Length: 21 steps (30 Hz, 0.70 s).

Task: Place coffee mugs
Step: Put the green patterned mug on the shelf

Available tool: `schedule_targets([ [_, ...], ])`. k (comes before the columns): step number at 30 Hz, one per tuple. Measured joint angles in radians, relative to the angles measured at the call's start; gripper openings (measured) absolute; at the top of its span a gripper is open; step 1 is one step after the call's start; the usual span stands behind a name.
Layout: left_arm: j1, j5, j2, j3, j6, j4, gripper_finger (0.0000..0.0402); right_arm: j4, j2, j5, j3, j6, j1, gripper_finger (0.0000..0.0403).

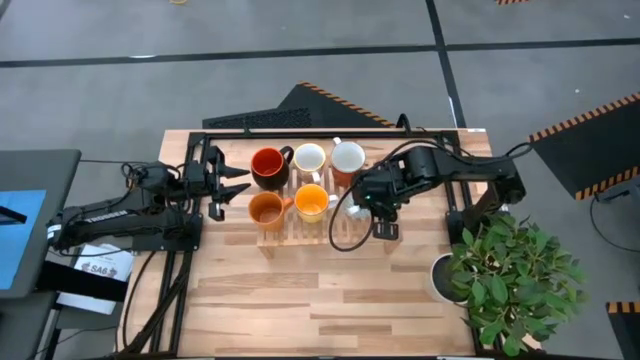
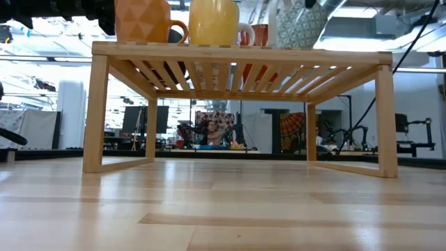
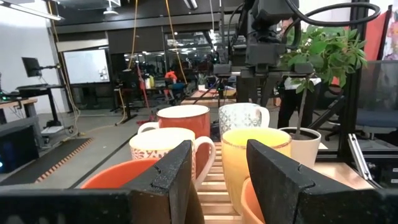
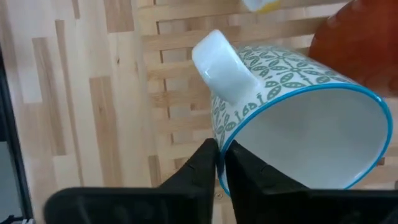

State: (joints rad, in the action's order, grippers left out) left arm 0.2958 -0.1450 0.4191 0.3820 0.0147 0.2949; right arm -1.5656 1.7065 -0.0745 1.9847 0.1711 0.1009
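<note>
A slatted wooden rack (image 1: 345, 235) stands mid-table and carries the mugs. A dark mug with red inside (image 1: 268, 166), a white mug (image 1: 308, 157) and a red-orange mug (image 1: 347, 157) with white inside stand in the far row. An orange mug (image 1: 265, 208) and a yellow-orange mug (image 1: 311, 202) stand in the near row. My right gripper (image 4: 220, 152) is shut on a white mug with green leaf print and a blue rim (image 4: 292, 118), over the rack's right part (image 1: 356, 208). My left gripper (image 1: 240, 185) waits open at the rack's left side, level with the mugs (image 3: 217, 155). My right gripper pinches the leaf-print mug's rim (image 4: 217, 168), close beside its handle (image 4: 224, 71), one finger inside the mug and one outside. The fingers come from above. The mug is tilted, its mouth turned toward the wrist camera. Whether its base touches the rack (image 2: 300, 43) I cannot tell.
A potted plant in a white pot (image 1: 508, 272) stands at the table's right near corner, close to the right arm. A dark box stands beyond the table's far edge. Bare wood table (image 1: 300, 310) stretches in front of the rack. The rack is open beneath (image 2: 237, 118).
</note>
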Motion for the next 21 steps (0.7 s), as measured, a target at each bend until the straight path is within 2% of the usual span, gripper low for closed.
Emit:
schedule_targets([
  [3, 0.000, 0.000, 0.000, 0.000, 0.000, 0.000, 0.0141, 0.012, 0.000, -0.004, 0.000, 0.000, 0.000, 0.0092],
  [7, 0.000, 0.000, 0.000, 0.000, 0.000, 0.000, 0.0142, 0.038, 0.000, -0.004, 0.000, -0.020, 0.000, 0.0112],
  [21, 0.000, 0.017, 0.000, 0.000, 0.000, 0.001, 0.0141, 0.062, 0.000, -0.004, 0.000, -0.052, -0.020, 0.0119],
])
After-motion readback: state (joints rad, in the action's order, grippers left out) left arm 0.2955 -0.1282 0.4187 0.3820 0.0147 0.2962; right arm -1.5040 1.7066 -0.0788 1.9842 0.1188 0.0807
